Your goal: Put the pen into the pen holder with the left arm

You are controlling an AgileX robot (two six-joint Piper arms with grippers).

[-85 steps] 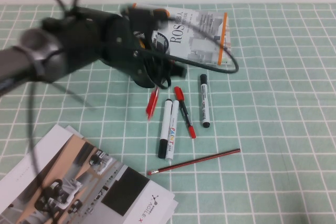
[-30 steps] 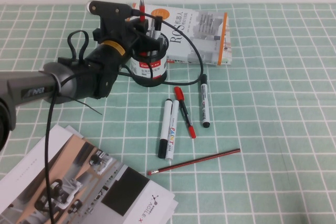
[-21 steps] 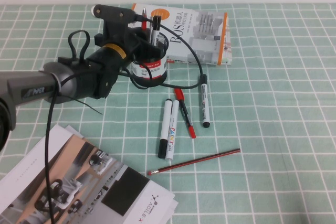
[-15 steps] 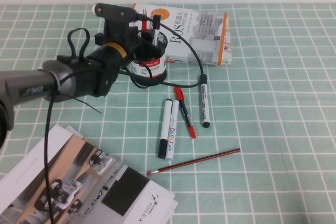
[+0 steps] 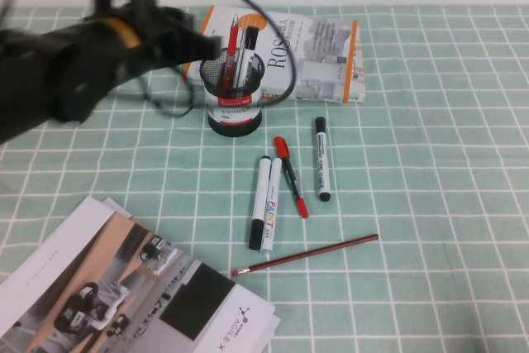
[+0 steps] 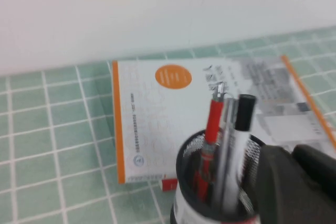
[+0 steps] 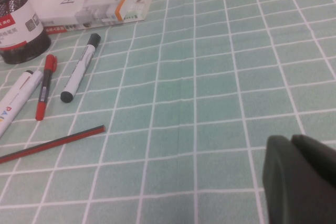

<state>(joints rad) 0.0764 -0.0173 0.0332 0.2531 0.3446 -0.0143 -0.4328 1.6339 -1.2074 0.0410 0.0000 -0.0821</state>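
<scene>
The red pen [image 5: 232, 42] stands upright inside the black mesh pen holder [image 5: 234, 93], beside a silvery pen and a black-capped marker. In the left wrist view the pen [image 6: 212, 129] rises out of the holder [image 6: 184, 179]. My left gripper [image 5: 197, 44] is blurred, just left of the holder's rim and above the table. In its wrist view the left gripper [image 6: 291, 153] has its fingers together, holds nothing, and sits close beside the holder. My right gripper [image 7: 290, 140] shows only in its wrist view, shut and empty over the green checked cloth.
An orange-edged book [image 5: 314, 47] lies behind the holder. In front lie two white markers [image 5: 264, 202], a red-capped black pen [image 5: 290, 178], another marker [image 5: 321, 159] and a dark-red pencil [image 5: 306, 255]. A magazine [image 5: 124, 287] lies at front left.
The left arm has pulled up and back to the left, away from the holder. The red pen it held now stands free inside the holder.
</scene>
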